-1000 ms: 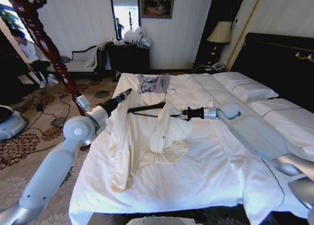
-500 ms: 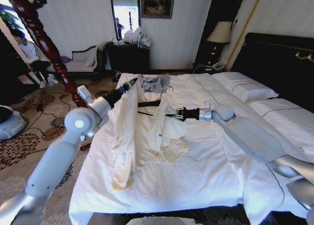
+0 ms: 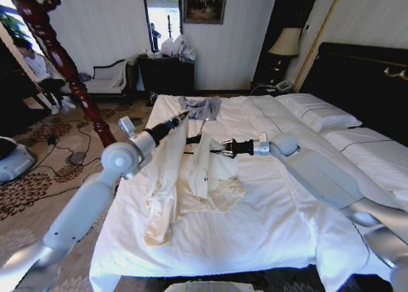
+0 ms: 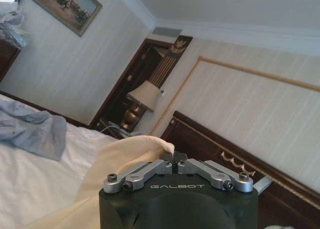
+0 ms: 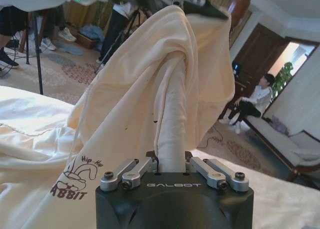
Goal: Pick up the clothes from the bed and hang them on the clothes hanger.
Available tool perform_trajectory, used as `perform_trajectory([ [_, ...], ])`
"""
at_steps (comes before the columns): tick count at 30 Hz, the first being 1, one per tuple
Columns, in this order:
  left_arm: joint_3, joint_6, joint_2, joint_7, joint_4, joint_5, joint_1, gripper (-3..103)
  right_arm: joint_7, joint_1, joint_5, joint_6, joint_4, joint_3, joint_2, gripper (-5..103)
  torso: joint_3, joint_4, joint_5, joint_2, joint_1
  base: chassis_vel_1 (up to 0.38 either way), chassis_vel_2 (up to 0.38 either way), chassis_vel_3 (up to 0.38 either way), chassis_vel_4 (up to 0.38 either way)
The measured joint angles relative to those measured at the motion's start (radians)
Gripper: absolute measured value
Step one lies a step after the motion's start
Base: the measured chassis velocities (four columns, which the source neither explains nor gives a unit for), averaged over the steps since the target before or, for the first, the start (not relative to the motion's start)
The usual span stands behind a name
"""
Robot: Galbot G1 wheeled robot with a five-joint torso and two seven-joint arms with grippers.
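Two grippers work the cream shirt (image 3: 182, 177) together over the bed (image 3: 268, 222). In the head view, the left gripper (image 3: 182, 118) sits at about eleven o'clock from the shirt's bulk, lifting an edge so the fabric drapes down to the duvet. The right gripper (image 3: 217, 149) reaches in from three o'clock, pinching another fold. A short stretch of the black clothes hanger (image 3: 194, 139) shows between them. The small grey-blue garment (image 3: 199, 107) lies apart at twelve o'clock.

In the left wrist view, the left gripper (image 4: 175, 159) has its fingertips pressed together on a peak of cream fabric (image 4: 135, 154).

In the right wrist view, the right gripper (image 5: 171, 163) clamps a rolled band of the shirt (image 5: 165, 79) that rises away from it; a printed logo (image 5: 80, 181) sits near the jaws.

To do this step well, I judge both pinches should keep hold while the cloth is kept loosely spread, so the hanger's shoulders can seat without the thin fabric bunching or slipping.
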Motion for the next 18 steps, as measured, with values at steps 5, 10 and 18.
perform_trajectory([
  [5,-0.033,0.001,0.009,0.009,0.001,-0.009,0.006,0,-0.032,0.008,-0.024,0.034,-0.038,-0.002,0.015,17,0.0,0.0001,0.0,0.0,0.0,0.0,0.0,0.0,0.0],
  [10,-0.064,0.001,0.044,0.023,0.01,-0.013,0.008,0,-0.08,0.008,-0.023,0.065,-0.061,0.005,0.01,17,0.0,0.0,0.0002,0.0,0.0,0.0,0.0,0.0,0.0],
  [18,-0.08,-0.002,0.048,0.046,0.036,-0.018,-0.034,0,-0.121,0.001,-0.023,0.08,-0.058,0.014,-0.014,17,0.0,-0.0002,0.0001,0.0,0.0,0.0,0.0,0.0,0.0],
])
